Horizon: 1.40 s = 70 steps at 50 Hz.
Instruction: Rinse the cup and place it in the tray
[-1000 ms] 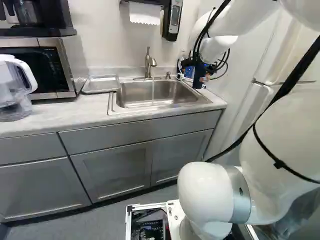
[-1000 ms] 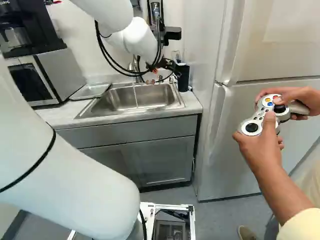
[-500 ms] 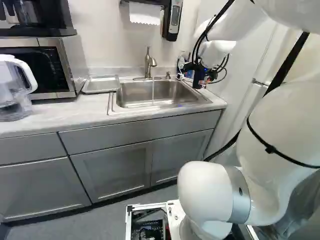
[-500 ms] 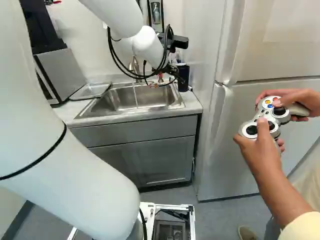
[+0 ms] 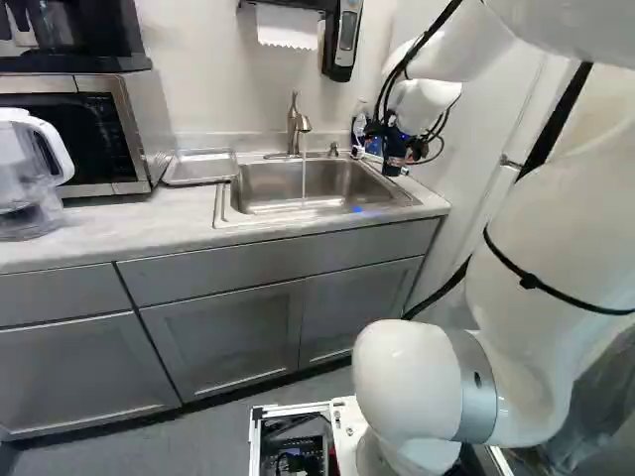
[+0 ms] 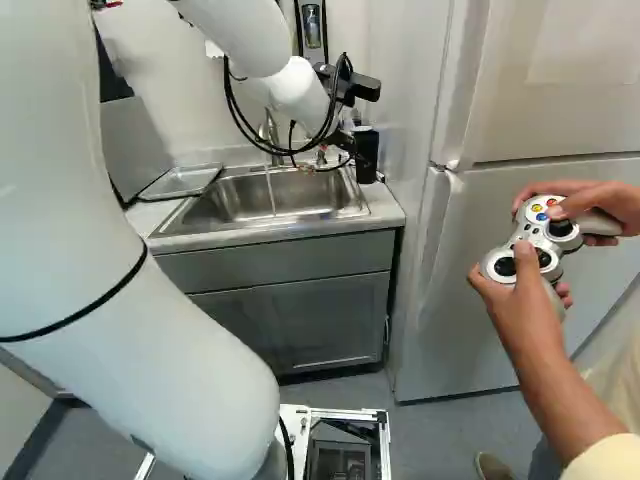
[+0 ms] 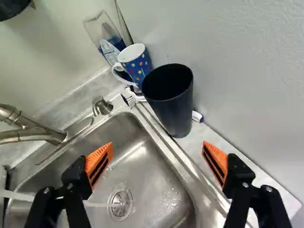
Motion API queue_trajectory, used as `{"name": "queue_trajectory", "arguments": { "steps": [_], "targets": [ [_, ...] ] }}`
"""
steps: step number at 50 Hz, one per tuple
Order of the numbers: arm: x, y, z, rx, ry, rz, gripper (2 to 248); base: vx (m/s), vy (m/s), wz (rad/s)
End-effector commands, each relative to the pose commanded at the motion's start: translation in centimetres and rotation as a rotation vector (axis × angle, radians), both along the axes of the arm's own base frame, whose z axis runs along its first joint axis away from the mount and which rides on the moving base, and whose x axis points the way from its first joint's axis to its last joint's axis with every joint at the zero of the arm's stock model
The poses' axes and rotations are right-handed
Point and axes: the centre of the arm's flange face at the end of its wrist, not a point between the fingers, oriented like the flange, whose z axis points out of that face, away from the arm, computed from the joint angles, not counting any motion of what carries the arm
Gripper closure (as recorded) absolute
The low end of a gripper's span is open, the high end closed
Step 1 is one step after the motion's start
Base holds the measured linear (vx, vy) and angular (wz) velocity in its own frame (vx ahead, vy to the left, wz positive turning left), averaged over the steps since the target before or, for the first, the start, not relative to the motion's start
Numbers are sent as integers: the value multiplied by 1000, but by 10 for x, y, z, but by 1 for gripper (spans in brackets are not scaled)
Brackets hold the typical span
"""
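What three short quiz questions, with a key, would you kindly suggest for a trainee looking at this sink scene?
1. Multiple choice: how do the fingers of the gripper stand?
a) shut on the black cup
b) open, with nothing gripped
c) shut on nothing
2. True or false: water is running from the faucet into the sink.
3. Fill in: the black cup stands upright next to a blue mug patterned with coloured ____.

Key: 1 b; 2 true; 3 dots.
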Motion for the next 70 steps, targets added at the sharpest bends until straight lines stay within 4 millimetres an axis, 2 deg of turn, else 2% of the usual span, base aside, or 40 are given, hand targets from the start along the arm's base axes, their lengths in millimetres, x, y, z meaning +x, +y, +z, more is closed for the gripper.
{"name": "queue_trajectory", "arguments": {
  "steps": [12, 37, 70],
  "targets": [
    [15, -2, 1, 38, -22, -30, 3, 0, 0, 0],
    [15, -4, 1, 95, -37, -74, 3, 0, 0, 0],
    [15, -4, 1, -152, 27, 96, 3, 0, 0, 0]
  ]
}}
